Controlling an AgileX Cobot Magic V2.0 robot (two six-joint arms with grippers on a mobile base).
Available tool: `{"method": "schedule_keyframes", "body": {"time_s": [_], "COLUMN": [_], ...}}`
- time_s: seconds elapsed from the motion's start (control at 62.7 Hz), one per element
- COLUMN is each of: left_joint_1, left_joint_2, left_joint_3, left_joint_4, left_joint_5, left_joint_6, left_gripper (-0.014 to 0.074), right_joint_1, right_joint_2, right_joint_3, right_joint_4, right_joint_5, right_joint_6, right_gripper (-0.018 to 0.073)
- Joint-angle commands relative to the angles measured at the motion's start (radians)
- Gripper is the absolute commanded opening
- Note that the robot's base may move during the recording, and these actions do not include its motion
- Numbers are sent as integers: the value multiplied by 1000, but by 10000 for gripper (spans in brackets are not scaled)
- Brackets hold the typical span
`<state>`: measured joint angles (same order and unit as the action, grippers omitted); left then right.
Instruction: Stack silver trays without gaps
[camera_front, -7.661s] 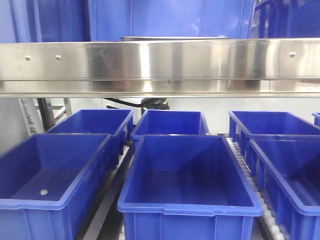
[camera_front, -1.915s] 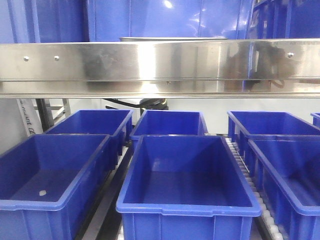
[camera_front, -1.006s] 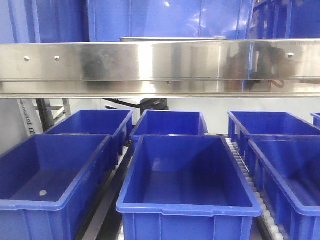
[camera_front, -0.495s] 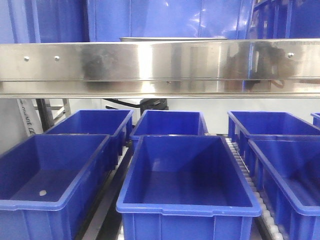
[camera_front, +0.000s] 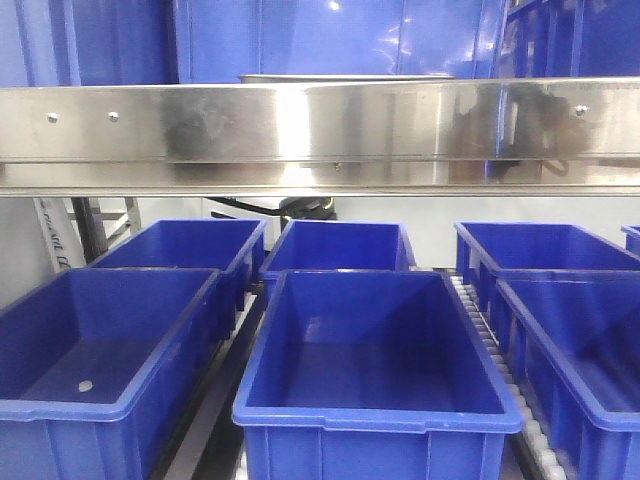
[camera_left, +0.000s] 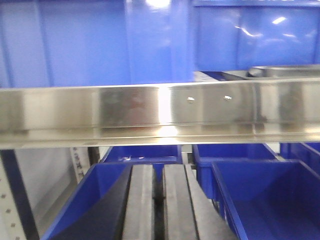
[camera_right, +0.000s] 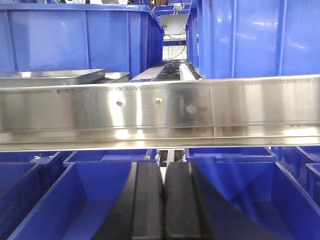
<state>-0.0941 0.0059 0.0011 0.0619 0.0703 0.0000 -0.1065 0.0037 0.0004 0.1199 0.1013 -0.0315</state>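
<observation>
A long riveted steel shelf beam (camera_front: 320, 135) runs straight across the front view, and everything else sits above or below it. Just above its top edge, about the middle, the thin rim of a silver tray (camera_front: 345, 77) peeks out against tall blue crates (camera_front: 300, 35) standing on the upper level. From the right wrist view the tray (camera_right: 50, 77) shows more clearly, lying behind the beam (camera_right: 160, 112) at its left end, with the edge of a second tray (camera_right: 117, 76) just beside it; whether the two touch I cannot tell. The left wrist view catches tray rims (camera_left: 285, 71) behind the beam's right end.

Below the beam I count six blue bins in the front view, a sliver of a seventh at the far right edge: the near middle bin (camera_front: 378, 360), a near left bin (camera_front: 100, 350) with a small pale speck on its floor, a near right one (camera_front: 580, 350), and three more behind them.

The left gripper (camera_left: 156, 205) hangs below the beam with its two dark fingers pressed nearly together, holding nothing. The right gripper (camera_right: 162, 202) sits likewise under the beam, fingers closed on empty air.
</observation>
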Motion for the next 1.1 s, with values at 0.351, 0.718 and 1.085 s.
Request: {"method": "schedule_keyframes", "body": {"time_s": [0.351, 0.718, 1.085], "left_joint_1": [60, 25, 26], "left_joint_2": [-6, -6, -6], "left_joint_3": [-1, -1, -1], "left_joint_4": [-4, -2, -5], "left_joint_5": [-36, -36, -36], "left_joint_6": [-29, -27, -27], "left_gripper": [-8, -8, -8], "right_joint_1": [2, 2, 2], "right_joint_2": [-4, -4, -4], "right_joint_3": [0, 0, 0], "right_joint_4": [-9, -9, -9], "right_joint_5": [-12, -12, -12], "right_joint_6": [-4, -4, -4], "right_gripper": [-79, -79, -79]}}
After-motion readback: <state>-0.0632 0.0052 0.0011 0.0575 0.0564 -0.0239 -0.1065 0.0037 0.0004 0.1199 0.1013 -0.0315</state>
